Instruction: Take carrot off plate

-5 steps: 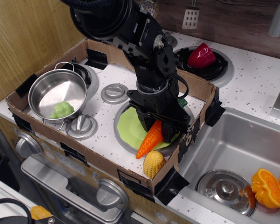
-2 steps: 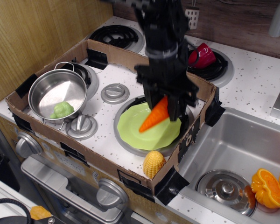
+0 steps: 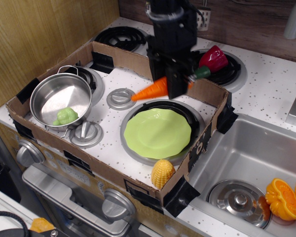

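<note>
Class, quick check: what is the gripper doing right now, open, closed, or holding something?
Gripper: closed on the carrot, held in the air behind the empty plate.

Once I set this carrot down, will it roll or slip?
Probably rolls: the carrot is round and tapered, so it would likely curve toward its tip. Its glossy skin looks slick, so it may slide. It holds straight in the gripper, so it seems stiff.

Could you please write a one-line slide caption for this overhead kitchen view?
Robot hand holds the carrot aloft, clear of the empty green plate.
</note>
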### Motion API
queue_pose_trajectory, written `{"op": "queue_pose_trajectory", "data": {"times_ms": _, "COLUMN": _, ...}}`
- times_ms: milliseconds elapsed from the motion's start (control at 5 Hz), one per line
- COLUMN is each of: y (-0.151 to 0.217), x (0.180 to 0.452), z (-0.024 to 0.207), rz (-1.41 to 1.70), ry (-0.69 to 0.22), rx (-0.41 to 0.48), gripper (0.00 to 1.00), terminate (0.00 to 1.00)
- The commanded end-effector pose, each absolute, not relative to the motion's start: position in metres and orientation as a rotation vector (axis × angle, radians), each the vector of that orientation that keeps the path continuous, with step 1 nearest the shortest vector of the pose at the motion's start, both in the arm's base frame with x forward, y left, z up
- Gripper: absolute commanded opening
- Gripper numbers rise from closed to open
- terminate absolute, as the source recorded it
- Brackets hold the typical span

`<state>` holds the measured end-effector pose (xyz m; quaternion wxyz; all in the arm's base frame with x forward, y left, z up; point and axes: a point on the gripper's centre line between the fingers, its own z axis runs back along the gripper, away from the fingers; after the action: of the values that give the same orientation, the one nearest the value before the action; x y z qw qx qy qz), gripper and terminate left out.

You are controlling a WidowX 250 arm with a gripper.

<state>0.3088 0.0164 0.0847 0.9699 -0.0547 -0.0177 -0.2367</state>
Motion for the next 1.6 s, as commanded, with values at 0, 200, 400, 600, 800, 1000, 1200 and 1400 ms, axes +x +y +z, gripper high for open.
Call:
{"op": "queue_pose_trajectory", "data": {"times_ms": 0, "y": 0.051, "x": 0.341, "z": 0.093, "rz": -0.855, "ry": -0.047, "rx": -0.129, "gripper": 0.0, "terminate": 0.0}}
{"op": "queue_pose_trajectory", "data": {"times_ms": 200, "y": 0.062, "x": 0.352, "z": 0.086, "rz": -0.941, "ry": -0.056, "rx": -0.12, "gripper": 0.0, "terminate": 0.0}}
{"op": "queue_pose_trajectory", "data": {"times_ms": 400, "y": 0.077, "x": 0.364, "z": 0.077, "rz": -1.04, "ry": -0.07, "rx": -0.099, "gripper": 0.0, "terminate": 0.0}}
{"op": "queue_pose_trajectory", "data": {"times_ms": 600, "y": 0.091, "x": 0.371, "z": 0.066, "rz": -1.112, "ry": -0.068, "rx": -0.09, "gripper": 0.0, "terminate": 0.0}}
{"op": "queue_pose_trajectory", "data": {"times_ms": 800, "y": 0.106, "x": 0.372, "z": 0.06, "rz": -1.173, "ry": -0.084, "rx": -0.053, "gripper": 0.0, "terminate": 0.0}}
{"op": "queue_pose_trajectory", "data": {"times_ms": 1000, "y": 0.121, "x": 0.372, "z": 0.055, "rz": -1.204, "ry": -0.079, "rx": -0.042, "gripper": 0.0, "terminate": 0.0}}
{"op": "queue_pose_trajectory", "data": {"times_ms": 1200, "y": 0.129, "x": 0.373, "z": 0.054, "rz": -1.226, "ry": -0.103, "rx": 0.05, "gripper": 0.0, "terminate": 0.0}}
{"op": "queue_pose_trajectory", "data": {"times_ms": 1400, "y": 0.134, "x": 0.373, "z": 0.051, "rz": -1.2, "ry": -0.12, "rx": 0.114, "gripper": 0.0, "terminate": 0.0}}
